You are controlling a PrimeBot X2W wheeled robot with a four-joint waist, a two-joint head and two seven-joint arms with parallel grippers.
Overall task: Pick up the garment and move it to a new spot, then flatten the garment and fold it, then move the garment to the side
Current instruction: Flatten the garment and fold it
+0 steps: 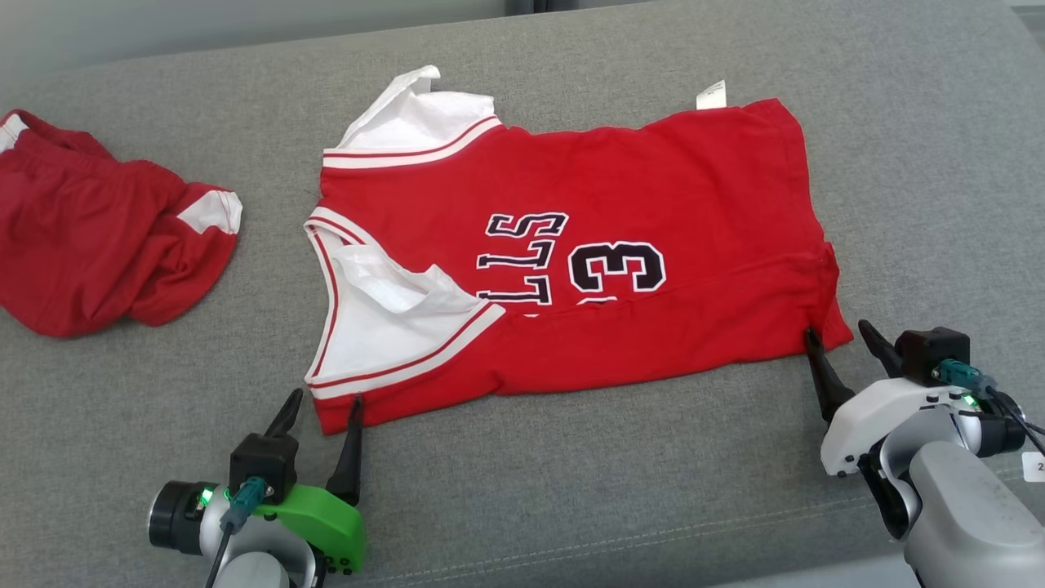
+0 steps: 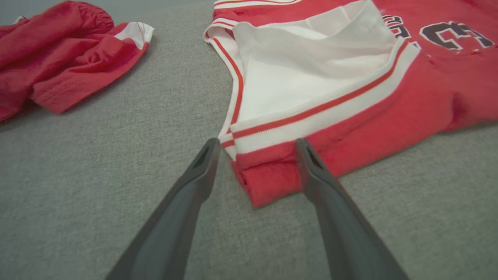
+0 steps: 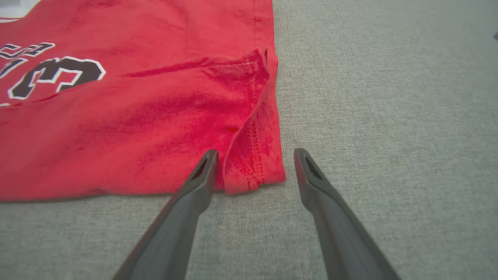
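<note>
Astride jersey (image 1: 637, 188) corners — left end effector (image 1: 324, 398), right end effector (image 1: 839, 328).

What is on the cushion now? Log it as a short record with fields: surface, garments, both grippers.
surface: grey cushion
jersey: red with white trim, spread out, neck toward the robot's left, near edge seemingly folded over
other garment: red, crumpled, lying apart at the far left
left gripper: jaws open, straddling the jersey's near shoulder corner
right gripper: jaws open, straddling the jersey's near hem corner
held: nothing
</note>
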